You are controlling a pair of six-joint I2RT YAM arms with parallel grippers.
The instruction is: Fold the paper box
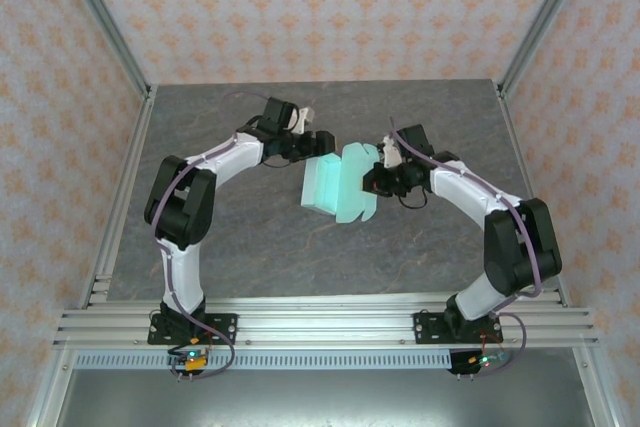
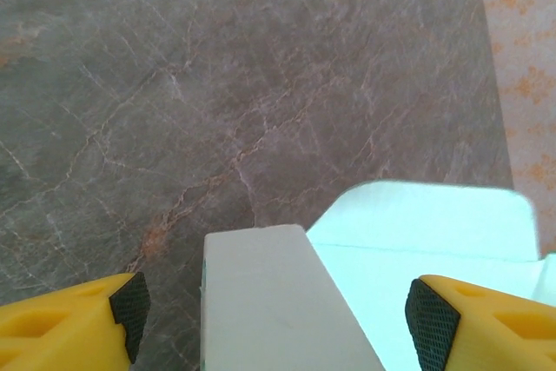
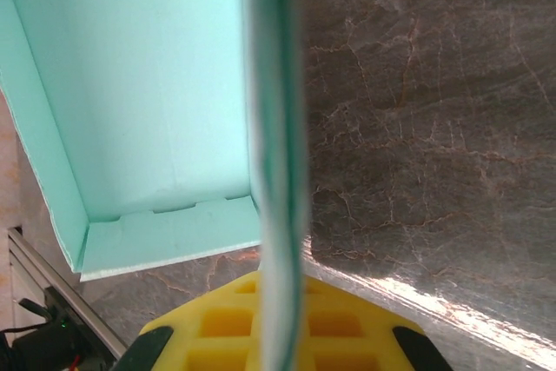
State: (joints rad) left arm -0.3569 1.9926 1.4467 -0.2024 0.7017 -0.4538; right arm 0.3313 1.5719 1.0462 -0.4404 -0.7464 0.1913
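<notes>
Over the table's (image 1: 260, 247) middle, the right gripper (image 1: 373, 180) grasps the paper box's (image 1: 338, 187) wall. The left gripper (image 1: 320, 145) gapes released, straddling the box's end.

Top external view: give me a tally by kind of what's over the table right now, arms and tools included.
paper box: 1
arms: 2 (left arm, right arm)
tools: 2 (left tool open beside the box, right tool shut on the paper box)
Total: 5
</notes>
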